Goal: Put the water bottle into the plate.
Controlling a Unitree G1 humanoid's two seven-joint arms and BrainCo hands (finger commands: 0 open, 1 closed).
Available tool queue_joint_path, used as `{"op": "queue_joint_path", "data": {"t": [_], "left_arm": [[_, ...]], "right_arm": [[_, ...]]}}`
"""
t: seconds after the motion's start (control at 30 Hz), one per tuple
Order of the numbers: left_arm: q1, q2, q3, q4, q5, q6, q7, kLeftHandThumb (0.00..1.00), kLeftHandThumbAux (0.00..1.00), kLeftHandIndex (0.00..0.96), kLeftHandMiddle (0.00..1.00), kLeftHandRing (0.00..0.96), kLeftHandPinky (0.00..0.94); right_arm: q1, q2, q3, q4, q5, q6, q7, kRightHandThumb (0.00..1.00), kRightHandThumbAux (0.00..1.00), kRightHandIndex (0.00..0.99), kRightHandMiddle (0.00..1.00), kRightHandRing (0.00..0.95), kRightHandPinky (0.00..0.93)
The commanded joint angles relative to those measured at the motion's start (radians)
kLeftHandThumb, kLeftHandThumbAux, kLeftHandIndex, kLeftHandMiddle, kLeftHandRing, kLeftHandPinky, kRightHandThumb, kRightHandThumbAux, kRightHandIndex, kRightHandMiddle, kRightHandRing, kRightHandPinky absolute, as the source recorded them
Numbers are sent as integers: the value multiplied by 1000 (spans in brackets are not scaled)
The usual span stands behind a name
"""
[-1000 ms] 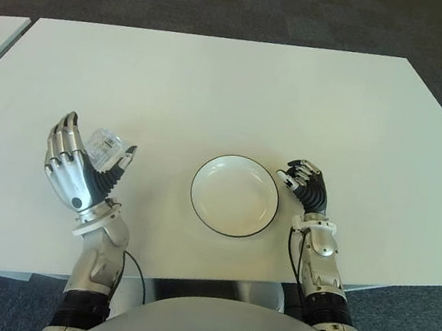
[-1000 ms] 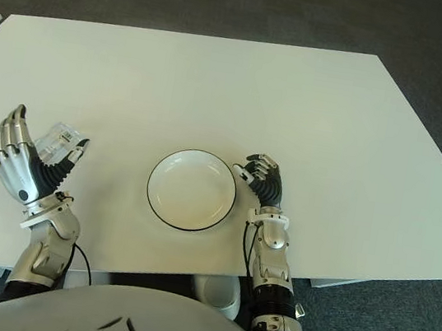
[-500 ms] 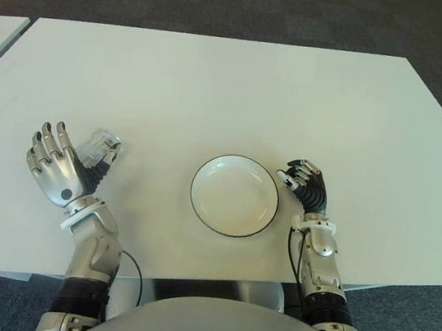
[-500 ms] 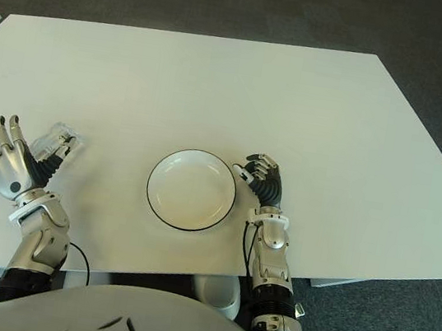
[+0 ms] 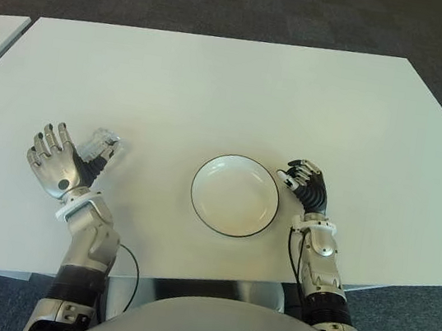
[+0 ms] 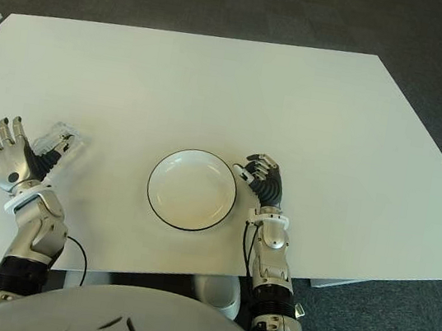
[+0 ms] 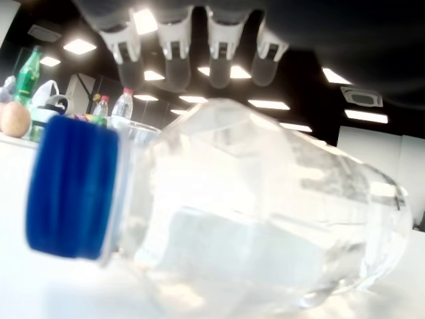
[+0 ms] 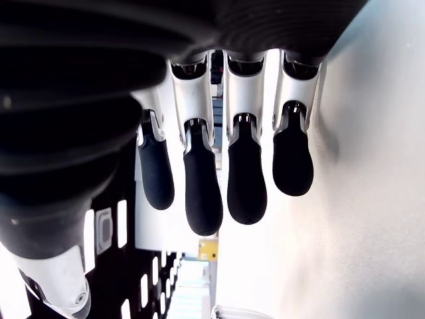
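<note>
While the clear plastic water bottle with its blue cap (image 7: 74,187) lies on its side on the white table (image 5: 216,90), you have the left hand (image 5: 54,167) beside it with fingers spread, gripping nothing; only the thumb side sits close against the bottle. The bottle is well to the left of the round white plate with a dark rim (image 5: 235,195), which holds nothing. Your right hand (image 5: 305,185) shows just right of the plate, fingers loosely curled and empty.
</note>
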Motion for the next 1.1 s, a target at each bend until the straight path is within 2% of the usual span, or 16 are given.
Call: {"op": "queue_joint_path", "data": {"t": [0.03,0.2,0.37,0.6,0.87,1.1], "left_arm": [[-29,37,-32,26,-6,49,-112,628,187,0,0,0,0],[-67,92,-78,73,11,102,-227,632,192,0,0,0,0],[-89,134,-120,110,9,114,-285,633,198,0,0,0,0],[-143,180,-153,229,-39,32,-297,646,207,0,0,0,0],[-184,208,-192,314,-63,-30,-292,647,213,0,0,0,0],[-248,220,-222,460,-91,-145,-227,647,257,0,0,0,0]], "right_arm": [[23,3,1,17,-2,29,-3,705,727,434,627,646,666],[27,3,1,9,-1,32,-2,705,727,434,624,645,666],[33,2,1,0,-2,35,-2,706,727,434,618,640,657],[41,2,-1,-15,-2,51,-5,706,727,434,614,635,651],[50,3,-2,-35,3,67,-2,706,727,433,614,633,648],[57,6,0,-52,1,77,-4,705,727,433,609,629,647]]}}
